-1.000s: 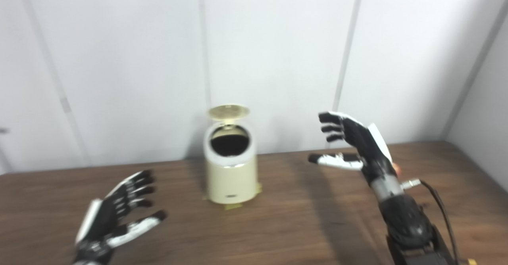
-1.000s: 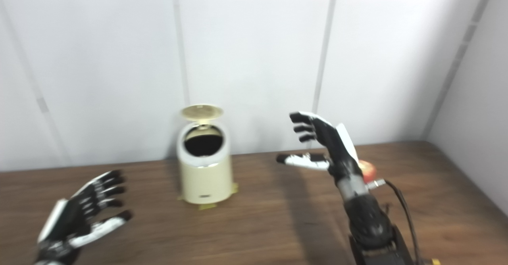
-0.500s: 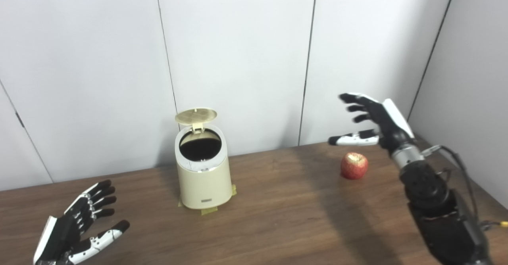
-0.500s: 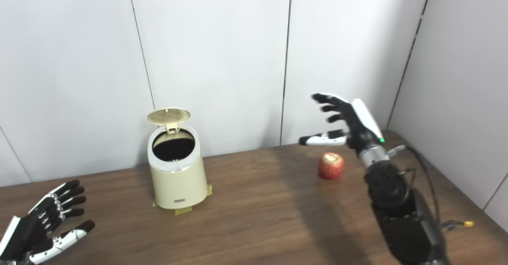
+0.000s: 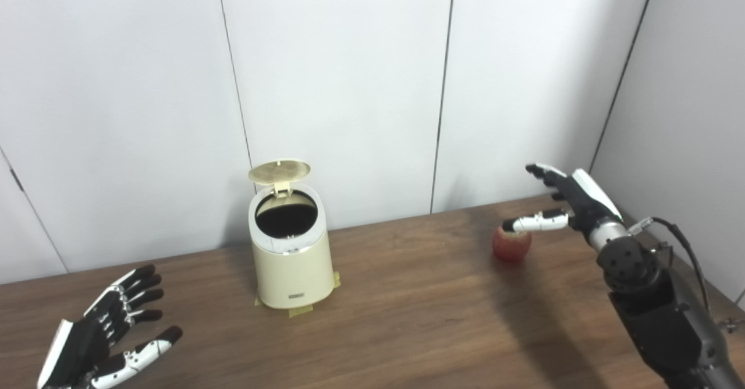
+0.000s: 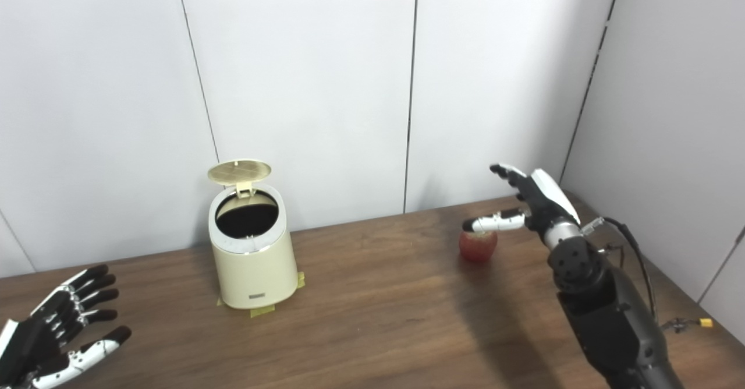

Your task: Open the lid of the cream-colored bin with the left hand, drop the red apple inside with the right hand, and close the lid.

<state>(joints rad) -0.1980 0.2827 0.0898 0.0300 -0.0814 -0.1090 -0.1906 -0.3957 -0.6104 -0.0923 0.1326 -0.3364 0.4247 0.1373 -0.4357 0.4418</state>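
Note:
The cream-colored bin stands on the brown table, left of middle, taped down at its base. Its round lid is tipped up at the back and the dark opening shows. The red apple sits on the table at the right. My right hand is open just above and to the right of the apple, its thumb over the apple's top; it holds nothing. My left hand is open, palm inward, low at the front left, well apart from the bin.
The wooden table runs up to white wall panels at the back and a wall at the right. A black cable trails from the right arm. A small yellow plug lies near the table's right edge.
The camera has swung, so the whole picture shifted. My right hand has come down from above the table to just over the apple. The left hand stays open at the front left.

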